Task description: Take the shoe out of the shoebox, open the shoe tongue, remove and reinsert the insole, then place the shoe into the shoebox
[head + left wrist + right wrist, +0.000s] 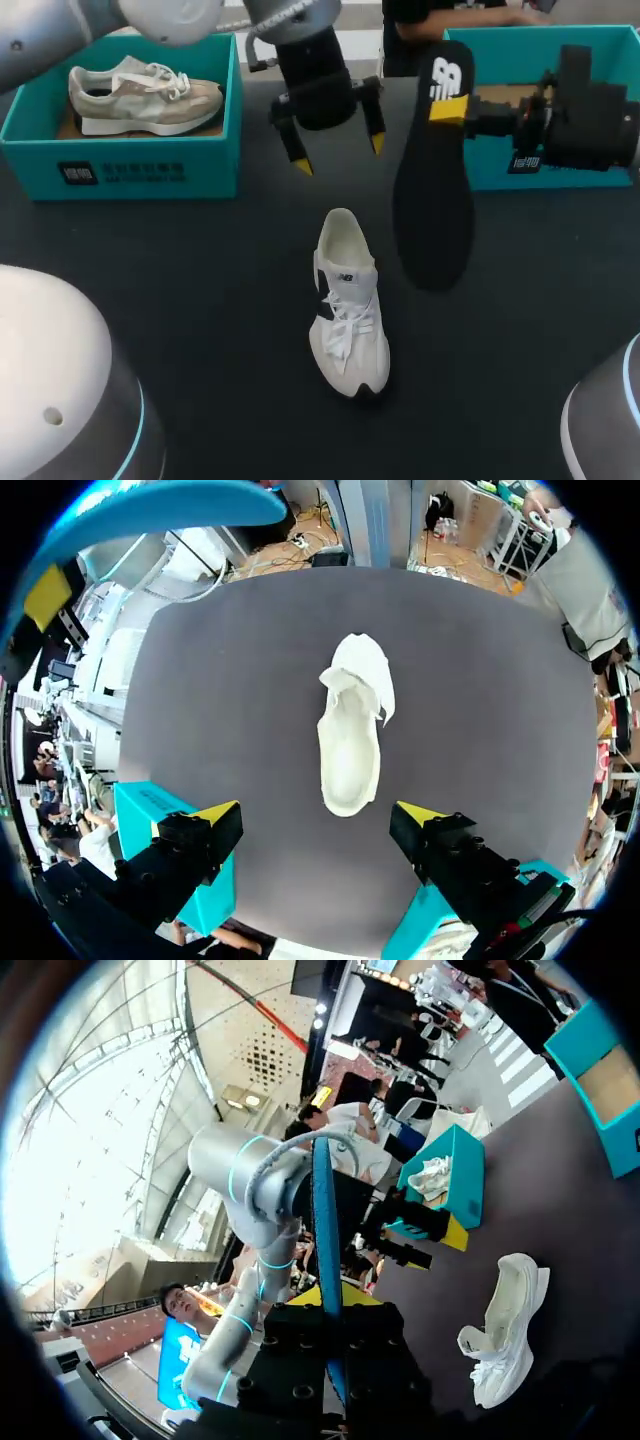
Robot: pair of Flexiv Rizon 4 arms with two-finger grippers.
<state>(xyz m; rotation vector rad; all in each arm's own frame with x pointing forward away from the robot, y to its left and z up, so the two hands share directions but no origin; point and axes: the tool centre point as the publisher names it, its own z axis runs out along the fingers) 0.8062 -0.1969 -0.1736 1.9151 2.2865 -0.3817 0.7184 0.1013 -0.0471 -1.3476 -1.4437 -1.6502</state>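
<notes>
A white shoe (347, 300) lies on the dark table, its opening towards the far side and its tongue pulled up; it also shows in the wrist views (352, 735) (505, 1330). My left gripper (338, 153) hangs open and empty above the shoe's heel end (318, 815). My right gripper (452, 108) is shut on the heel end of a black insole (434, 190), held up in the air to the right of the shoe. In the right wrist view the insole (325, 1240) stands edge-on between the fingers of that gripper (332, 1305).
A teal shoebox (120, 160) at the far left holds a beige shoe (140, 95). A second teal shoebox (590, 45) stands at the far right, partly hidden behind my right arm.
</notes>
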